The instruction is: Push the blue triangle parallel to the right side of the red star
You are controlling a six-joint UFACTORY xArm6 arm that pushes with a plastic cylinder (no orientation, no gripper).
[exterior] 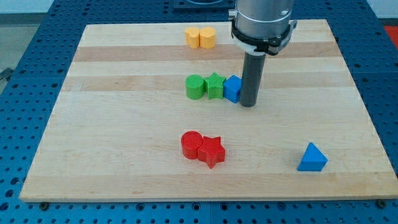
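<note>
no readable text, labels or numbers anywhere

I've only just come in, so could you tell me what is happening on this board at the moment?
My arm is meant to push the blue triangle over to the right side of the red star. Right now my tip sits higher up the board, right beside a blue block at the end of a row with a green star and a green cylinder. The triangle lies alone near the view's bottom right, well apart from the star, which touches a red cylinder.
</note>
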